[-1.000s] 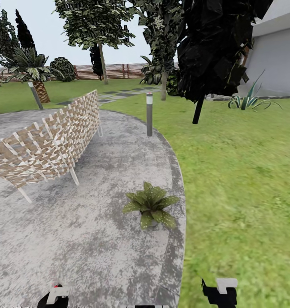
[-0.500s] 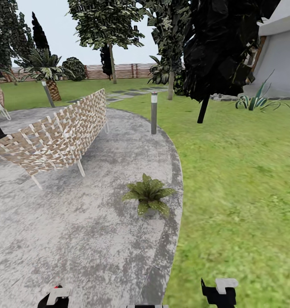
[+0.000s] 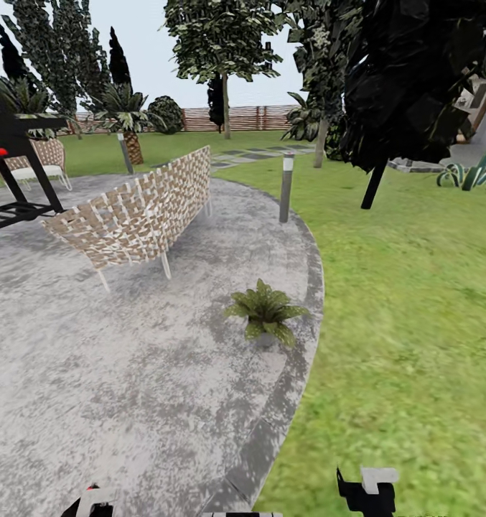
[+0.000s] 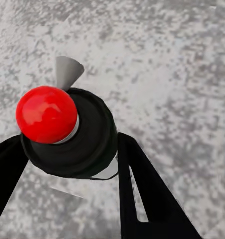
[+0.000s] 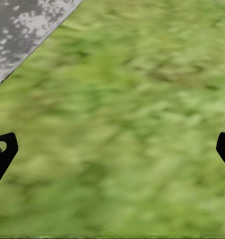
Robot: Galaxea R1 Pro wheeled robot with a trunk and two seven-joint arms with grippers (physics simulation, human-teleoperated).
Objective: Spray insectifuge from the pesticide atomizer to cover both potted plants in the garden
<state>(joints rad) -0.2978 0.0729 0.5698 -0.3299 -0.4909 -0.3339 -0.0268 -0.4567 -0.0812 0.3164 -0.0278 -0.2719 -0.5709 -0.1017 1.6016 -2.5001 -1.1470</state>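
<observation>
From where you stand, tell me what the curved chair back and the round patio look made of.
The chair back looks like woven wicker: tan and pale strips in a criss-cross lattice, on thin white legs. The patio looks like matte stone or concrete: mottled grey, speckled, with a darker border band. Neither can be told for sure from a render.

Grey patio [image 3: 128, 373] (wicker bench [image 3: 138, 212]), lawn [image 3: 415, 287], fence [image 3: 250, 117].
</observation>
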